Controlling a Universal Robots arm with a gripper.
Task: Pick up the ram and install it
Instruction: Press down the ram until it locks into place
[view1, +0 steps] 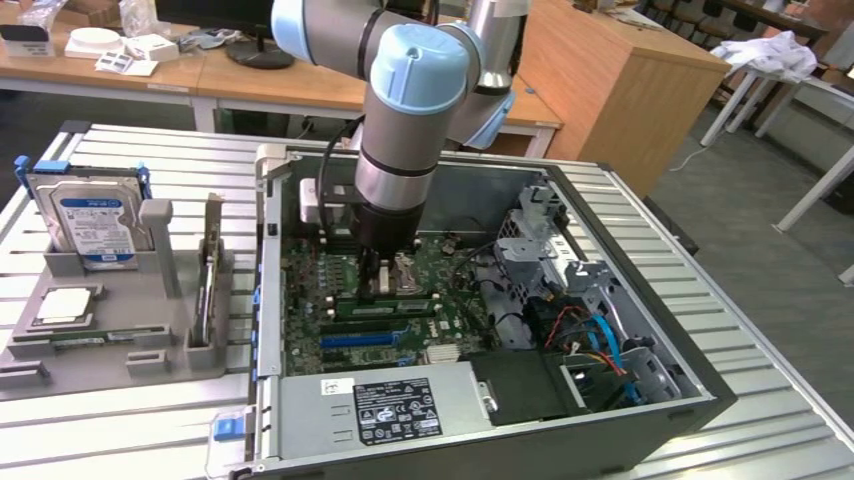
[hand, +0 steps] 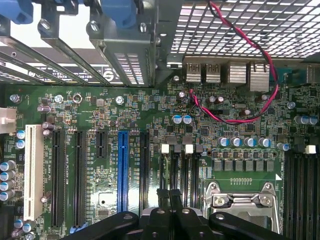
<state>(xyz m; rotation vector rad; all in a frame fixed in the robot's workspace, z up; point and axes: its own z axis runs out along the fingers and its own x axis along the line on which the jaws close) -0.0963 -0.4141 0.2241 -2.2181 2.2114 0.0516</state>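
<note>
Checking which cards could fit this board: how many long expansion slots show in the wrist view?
5: one white slot at the row's end, two black slots, one blue slot, one black slot beyond it. The gripper may hide more.

An open computer case (view1: 481, 330) lies on the table (view1: 120, 420), with a holder tray (view1: 114, 330) beside it at 9 o'clock in the exterior view. A hard drive (view1: 91, 225) stands upright in the tray's far end; a processor chip (view1: 64, 307) lies flat nearer, at 6 o'clock of the drive. Inside the case, the motherboard (view1: 387, 320) occupies the middle, the power supply (view1: 387, 410) sits at its 6 o'clock, and cables (view1: 594, 335) at 3 o'clock. The end effector (view1: 383, 270) hangs over the motherboard.
</note>
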